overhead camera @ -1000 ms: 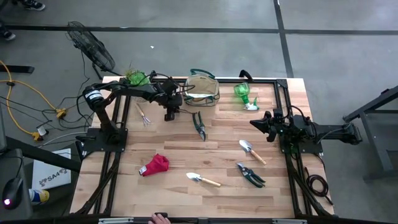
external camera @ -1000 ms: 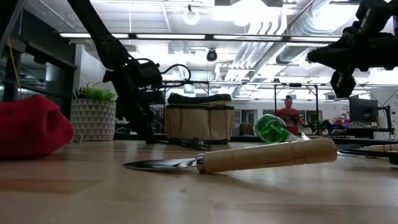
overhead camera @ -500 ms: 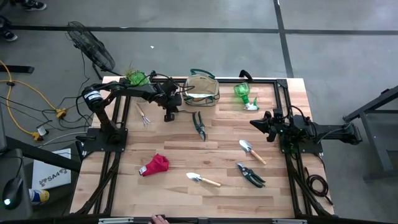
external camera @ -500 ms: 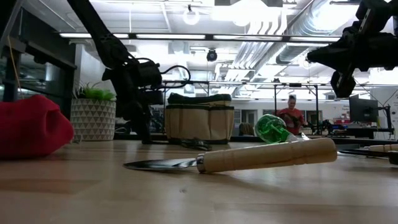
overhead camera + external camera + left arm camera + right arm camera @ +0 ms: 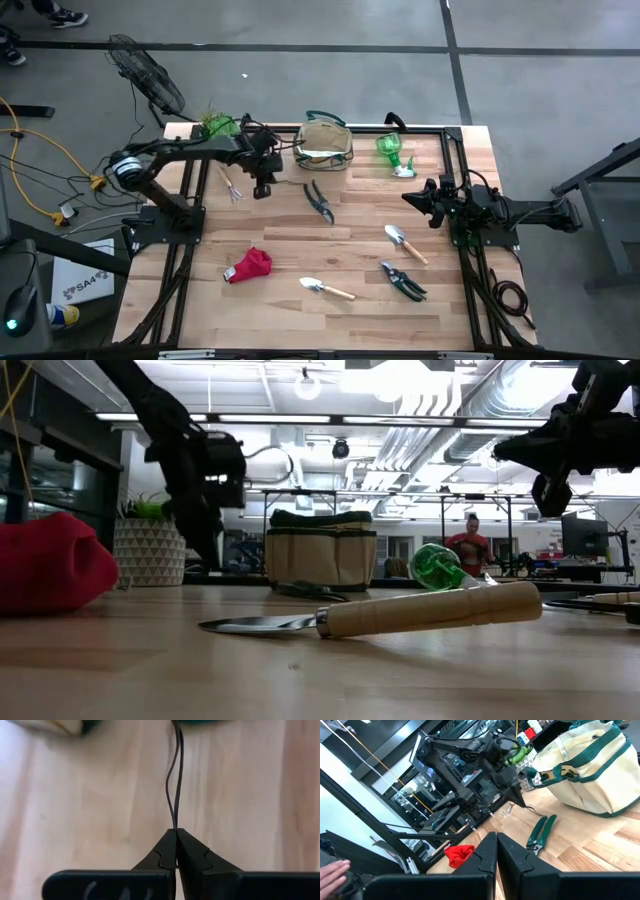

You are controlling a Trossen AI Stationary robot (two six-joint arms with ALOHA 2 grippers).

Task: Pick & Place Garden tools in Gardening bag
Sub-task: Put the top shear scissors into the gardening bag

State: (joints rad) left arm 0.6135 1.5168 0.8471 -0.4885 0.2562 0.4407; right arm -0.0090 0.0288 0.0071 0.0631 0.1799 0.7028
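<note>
Left gripper (image 5: 263,190), fingers shut on a thin black cord, hovers over our pale wooden table (image 5: 350,255) beside the gardening bag (image 5: 325,146); tools lie scattered; grey floor (image 5: 540,90) surrounds us.

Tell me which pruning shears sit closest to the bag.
The pruning shears just in front of the gardening bag; the other pair lies far off, near the right arm's front corner.

Beige gardening bag (image 5: 324,144) upright at table's rear; trowels (image 5: 326,289), shears (image 5: 320,201) scattered flat.
</note>
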